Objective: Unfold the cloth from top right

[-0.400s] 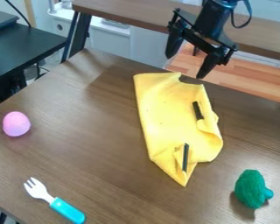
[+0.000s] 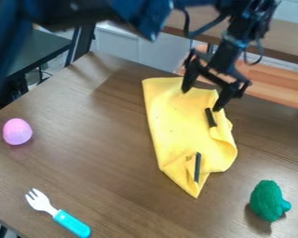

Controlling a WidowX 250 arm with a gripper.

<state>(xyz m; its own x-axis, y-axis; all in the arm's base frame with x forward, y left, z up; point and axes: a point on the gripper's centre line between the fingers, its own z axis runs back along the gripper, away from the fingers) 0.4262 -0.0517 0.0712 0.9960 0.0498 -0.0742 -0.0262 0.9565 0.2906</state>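
Beneath the gripper (image 2: 203, 98), its fingers wide apart, the yellow cloth's (image 2: 176, 125) upper end.

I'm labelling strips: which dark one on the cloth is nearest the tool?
The upper strip, just below the tool; the lower strip sits farther down the cloth.

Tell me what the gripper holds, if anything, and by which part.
Nothing is held: the gripper is open at the yellow cloth's upper end, its fingers apart with no fabric between them.

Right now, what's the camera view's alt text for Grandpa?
An open black pincer hangs over the top of a folded yellow cloth on a brown table. Left are a pink egg and a fork; lower right, a green toy.
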